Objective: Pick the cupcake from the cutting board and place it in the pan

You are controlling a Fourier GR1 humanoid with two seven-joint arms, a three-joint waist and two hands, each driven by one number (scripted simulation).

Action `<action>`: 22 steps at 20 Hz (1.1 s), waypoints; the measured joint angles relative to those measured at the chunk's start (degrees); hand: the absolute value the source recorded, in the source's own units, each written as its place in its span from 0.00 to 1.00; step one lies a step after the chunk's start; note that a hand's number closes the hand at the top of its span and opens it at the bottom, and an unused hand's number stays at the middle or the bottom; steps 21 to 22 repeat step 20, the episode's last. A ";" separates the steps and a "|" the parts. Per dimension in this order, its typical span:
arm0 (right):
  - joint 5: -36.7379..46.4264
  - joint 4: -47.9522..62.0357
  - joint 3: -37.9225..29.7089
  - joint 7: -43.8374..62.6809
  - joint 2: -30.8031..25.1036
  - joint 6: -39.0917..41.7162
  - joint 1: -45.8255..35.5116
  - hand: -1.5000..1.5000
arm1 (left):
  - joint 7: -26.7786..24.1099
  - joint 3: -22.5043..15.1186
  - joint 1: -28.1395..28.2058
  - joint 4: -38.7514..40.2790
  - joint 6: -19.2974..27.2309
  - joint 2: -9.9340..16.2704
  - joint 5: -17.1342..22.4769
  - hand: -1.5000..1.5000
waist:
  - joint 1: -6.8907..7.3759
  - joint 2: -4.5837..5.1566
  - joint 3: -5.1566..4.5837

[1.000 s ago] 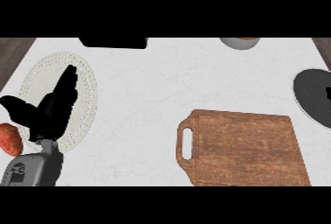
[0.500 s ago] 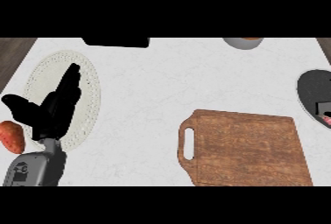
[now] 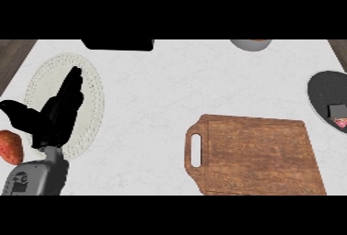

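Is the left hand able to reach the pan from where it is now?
Probably not easily: the left hand rests open over the plate at far left; the pan lies at the far right edge.

A white plate with a dotted rim lay on the pale marbled counter, far out toward its left side. An orange-red, rounded thing, which could not be told more closely, sat just off the plate's lower left edge, partly cut by the view's border. A flat black object stood beyond the plate, up and to its right, at the counter's far edge. A grey bowl-like vessel, only its near rim showing, was well apart from the plate, far to its right along that same far edge. Dark wooden flooring showed left of the plate, past the counter's side.
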 measured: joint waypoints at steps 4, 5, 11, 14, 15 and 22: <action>-4.30 2.07 -4.09 -1.12 -4.23 8.31 2.16 0.00 | -0.57 0.32 1.53 -0.41 -0.19 0.12 0.12 0.50 | -0.39 -0.03 0.06; -5.13 2.37 -4.84 -1.03 -5.24 9.79 2.77 0.00 | -0.75 0.51 1.87 -0.34 -0.24 0.18 0.19 0.50 | -0.50 -0.02 0.09; -8.21 3.27 -7.16 -0.05 -9.31 17.25 6.54 0.00 | -0.57 1.14 2.27 -0.57 -0.19 0.50 0.48 0.50 | -1.62 -0.26 0.22; -9.08 2.69 -7.57 0.07 -10.33 18.80 8.36 0.00 | -0.28 1.89 2.22 -0.61 -0.49 1.00 1.11 0.50 | -1.92 -0.37 0.27; -9.31 2.45 -7.64 -0.08 -10.44 19.04 9.09 0.00 | -0.15 2.16 2.16 -0.69 -0.50 1.22 1.22 0.50 | -2.02 -0.41 0.28; -10.37 1.03 -7.79 -0.10 -10.88 19.78 11.46 0.00 | -0.16 2.17 2.45 -0.41 -0.72 1.15 1.40 0.50 | -2.15 -0.50 0.30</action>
